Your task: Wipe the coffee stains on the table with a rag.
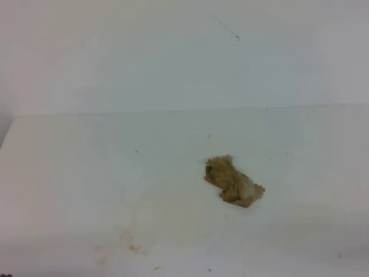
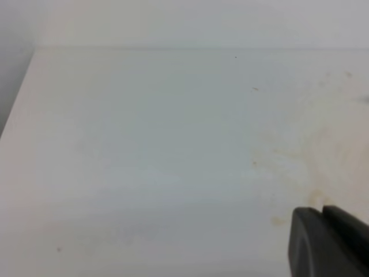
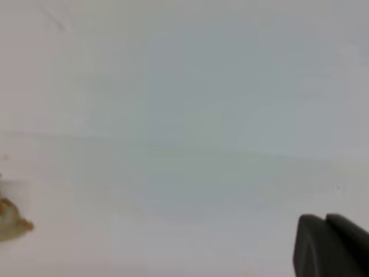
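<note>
White table (image 1: 86, 173) is meeting a pale wall at its far edge, carrying faint coffee stains (image 1: 131, 245) near-left and the crumpled rag (image 1: 233, 182) lying loose right of centre, both grippers (image 2: 331, 242) (image 3: 331, 245) showing pressed-together tips, holding nothing.

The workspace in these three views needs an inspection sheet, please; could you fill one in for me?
Surface: white table, a few tiny dark specks.
Job's things: rag, a crumpled tan wad, lies loose on the table right of centre, nothing gripping it. Coffee stains show only as faint brownish smears near the front edge, left of the rag.
Clutter: nothing seen.
Grippers: left gripper dark fingers close together, appears shut, holding nothing. Right gripper shut, holding nothing. Neither shows in the exterior view.
Cables: nothing seen.
Surroundings: plain white wall behind the table, with a thin dark mark.
</note>
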Controlling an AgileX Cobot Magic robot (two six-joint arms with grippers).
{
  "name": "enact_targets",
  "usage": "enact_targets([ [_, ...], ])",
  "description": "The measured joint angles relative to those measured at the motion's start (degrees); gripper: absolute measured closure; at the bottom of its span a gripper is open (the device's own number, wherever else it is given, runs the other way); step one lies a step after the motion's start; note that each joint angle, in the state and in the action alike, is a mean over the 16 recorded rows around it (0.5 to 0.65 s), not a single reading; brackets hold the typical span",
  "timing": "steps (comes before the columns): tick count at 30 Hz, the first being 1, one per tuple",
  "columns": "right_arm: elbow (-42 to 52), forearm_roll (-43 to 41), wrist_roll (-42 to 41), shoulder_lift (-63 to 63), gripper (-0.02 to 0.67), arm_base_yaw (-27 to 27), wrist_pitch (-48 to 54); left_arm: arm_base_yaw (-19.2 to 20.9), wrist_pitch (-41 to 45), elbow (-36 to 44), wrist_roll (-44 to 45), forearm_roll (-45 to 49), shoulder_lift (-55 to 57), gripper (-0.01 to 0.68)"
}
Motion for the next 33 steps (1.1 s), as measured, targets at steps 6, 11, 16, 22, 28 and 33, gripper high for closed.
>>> enact_targets([
  [6,0.7,-0.5,-1.2,-5.8,0.649,-6.3,10.5,0.0,0.0,0.0,0.0,0.0,0.0,0.675],
  [11,0.7,-1.0,-1.6,-7.0,0.649,-8.2,15.6,0.0,0.0,0.0,0.0,0.0,0.0,0.675],
  [16,0.8,-1.5,-1.5,-7.0,0.649,-8.3,16.6,0.0,0.0,0.0,0.0,0.0,0.0,0.675],
  [22,0.8,-4.7,2.6,-7.0,0.649,-7.7,15.9,0.0,0.0,0.0,0.0,0.0,0.0,0.675],
  [28,0.8,-11.1,10.4,-7.0,0.649,-6.2,15.2,0.0,0.0,0.0,0.0,0.0,0.0,0.675],
  [33,0.8,-16.7,16.9,-7.0,0.649,-4.3,14.7,0.0,0.0,0.0,0.0,0.0,0.0,0.675],
])
